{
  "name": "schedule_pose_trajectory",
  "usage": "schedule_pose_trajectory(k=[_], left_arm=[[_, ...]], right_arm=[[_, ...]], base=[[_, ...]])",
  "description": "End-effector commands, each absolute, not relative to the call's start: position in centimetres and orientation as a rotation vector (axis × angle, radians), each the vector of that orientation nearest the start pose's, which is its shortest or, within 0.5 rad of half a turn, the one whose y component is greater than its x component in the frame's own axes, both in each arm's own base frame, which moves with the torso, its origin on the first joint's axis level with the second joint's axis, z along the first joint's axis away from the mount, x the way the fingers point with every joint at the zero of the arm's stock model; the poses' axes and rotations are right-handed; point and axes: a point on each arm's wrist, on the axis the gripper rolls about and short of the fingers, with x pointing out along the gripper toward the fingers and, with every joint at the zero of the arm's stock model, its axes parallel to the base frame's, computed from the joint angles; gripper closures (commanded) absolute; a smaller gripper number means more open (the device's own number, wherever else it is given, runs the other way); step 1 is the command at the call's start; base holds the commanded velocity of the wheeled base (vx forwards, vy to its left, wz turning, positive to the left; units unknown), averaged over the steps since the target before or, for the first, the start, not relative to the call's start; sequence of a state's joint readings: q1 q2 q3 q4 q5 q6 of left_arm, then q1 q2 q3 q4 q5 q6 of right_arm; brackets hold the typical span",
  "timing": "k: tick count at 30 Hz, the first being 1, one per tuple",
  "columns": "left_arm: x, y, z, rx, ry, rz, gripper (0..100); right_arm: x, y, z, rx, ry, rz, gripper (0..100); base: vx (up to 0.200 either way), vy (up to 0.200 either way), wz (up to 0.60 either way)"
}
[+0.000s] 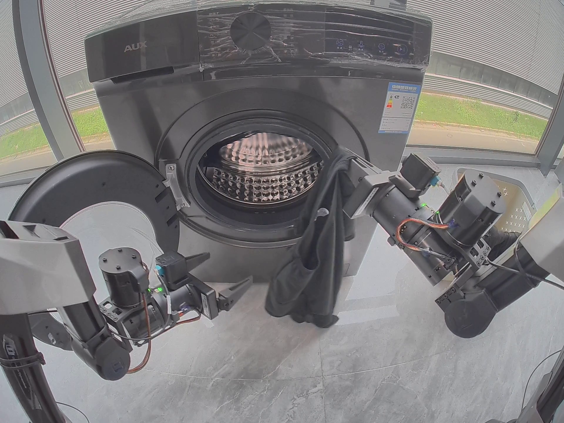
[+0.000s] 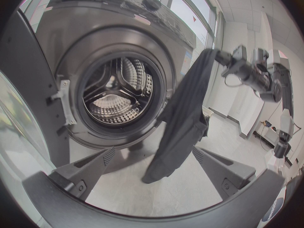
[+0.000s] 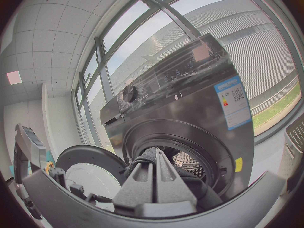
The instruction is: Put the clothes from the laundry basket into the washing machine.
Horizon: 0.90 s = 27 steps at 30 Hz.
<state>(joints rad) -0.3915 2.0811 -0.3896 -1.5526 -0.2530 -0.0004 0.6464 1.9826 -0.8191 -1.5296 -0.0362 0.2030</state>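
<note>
A dark grey washing machine (image 1: 147, 118) stands ahead with its round door (image 1: 88, 183) swung open to the left and its steel drum (image 1: 264, 168) showing. My right gripper (image 1: 345, 164) is at the right rim of the opening, shut on a black garment (image 1: 311, 254) that hangs down in front of the machine almost to the floor. In the right wrist view the fingers (image 3: 144, 182) are pressed together with black cloth (image 3: 199, 187) bunched round them. My left gripper (image 1: 228, 269) is low, left of the hanging garment (image 2: 183, 117), open, with nothing between its fingers (image 2: 95, 165).
A white perforated laundry basket (image 1: 520, 204) stands on the floor at the right, behind my right arm; its contents are hidden. Grey marble floor lies in front of the machine. Large windows run behind it.
</note>
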Motion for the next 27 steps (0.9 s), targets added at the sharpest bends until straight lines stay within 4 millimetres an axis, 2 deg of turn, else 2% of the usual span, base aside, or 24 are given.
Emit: schedule_pose_trajectory(k=[1,10,27], left_arm=[[28.2,-13.6,3.6,0.046,0.212,-0.684,0],[29.9,-14.3,2.6,0.059,0.192,-0.674,0],[31.0,-15.1,1.8,0.060,0.184,-0.675,0]], right_arm=[[27.9,22.9,19.2,0.334,-0.303,0.682,100],[26.9,24.6,19.4,0.345,-0.296,0.732,100],[26.1,26.3,18.0,0.339,-0.267,0.775,100]], base=[[0.000,0.000,0.00],[0.000,0.000,0.00],[0.000,0.000,0.00]])
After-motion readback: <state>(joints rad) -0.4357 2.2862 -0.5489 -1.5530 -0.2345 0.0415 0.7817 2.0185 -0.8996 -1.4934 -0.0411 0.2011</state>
